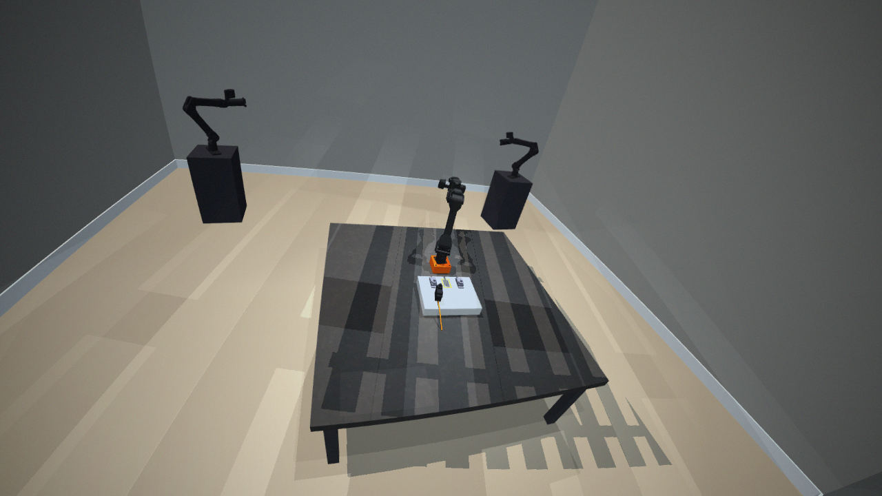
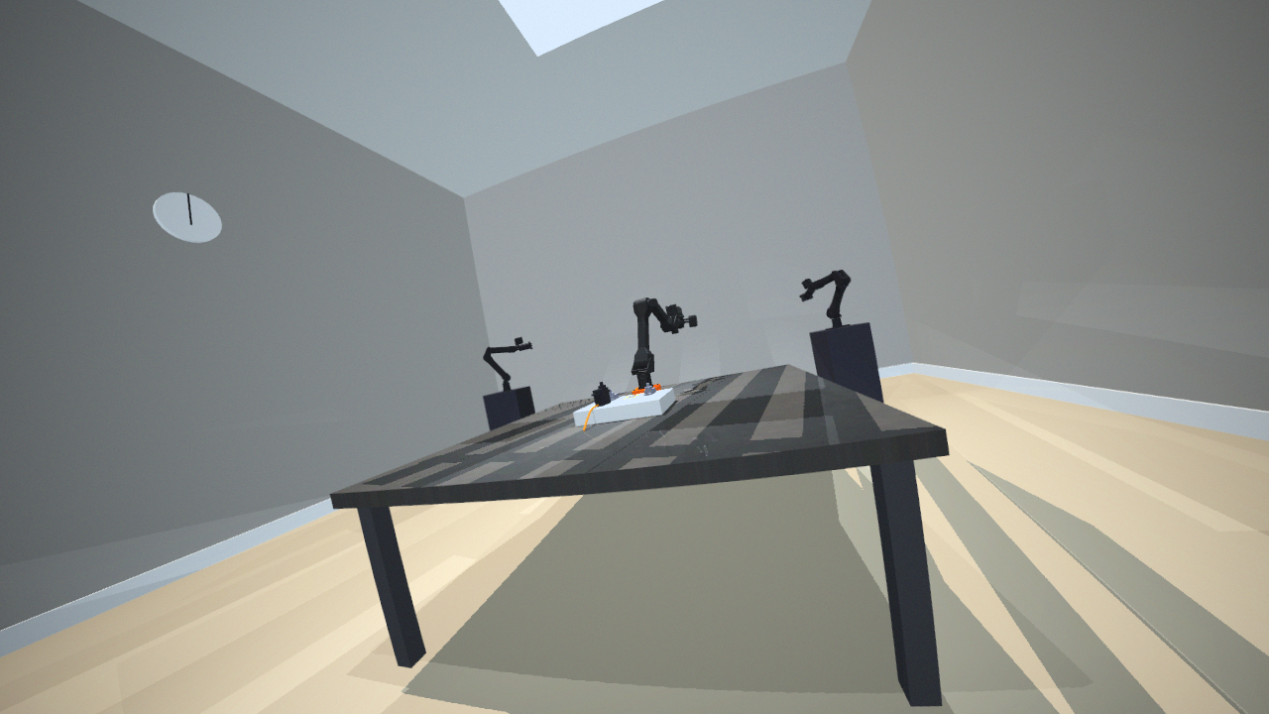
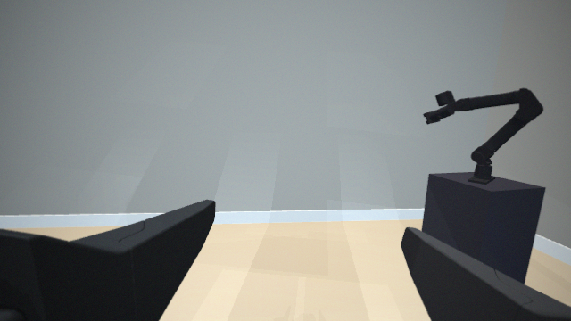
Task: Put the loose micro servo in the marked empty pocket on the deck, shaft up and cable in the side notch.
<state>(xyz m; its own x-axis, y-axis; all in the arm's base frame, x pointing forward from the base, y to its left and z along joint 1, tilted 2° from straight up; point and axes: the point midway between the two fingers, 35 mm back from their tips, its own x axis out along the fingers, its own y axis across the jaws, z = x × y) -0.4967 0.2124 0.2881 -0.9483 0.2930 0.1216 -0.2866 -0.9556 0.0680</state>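
My gripper (image 3: 308, 222) is open, with nothing between the fingers. It is on the raised arm (image 1: 451, 218) (image 2: 642, 332), high above the table and well away from the deck, facing the wall and floor. A dark block (image 1: 438, 292) (image 2: 601, 394) with a thin orange cable (image 1: 440, 315) (image 2: 587, 416), seemingly the loose servo, appears at the pale deck (image 1: 453, 303) (image 2: 626, 409); its exact contact and tilt are too small to tell. The marked pocket (image 1: 446, 283) shows a yellow outline between two small grey servos (image 1: 433, 281) (image 1: 459, 282). Its side notch cannot be made out.
The arm's orange base (image 1: 440, 265) stands on the dark table (image 1: 394, 345) (image 2: 710, 452) just behind the deck. Two other arms stand on dark pedestals (image 1: 217, 184) (image 1: 506, 200) beyond the table; one pedestal (image 3: 477, 223) shows at the right of the wrist view.
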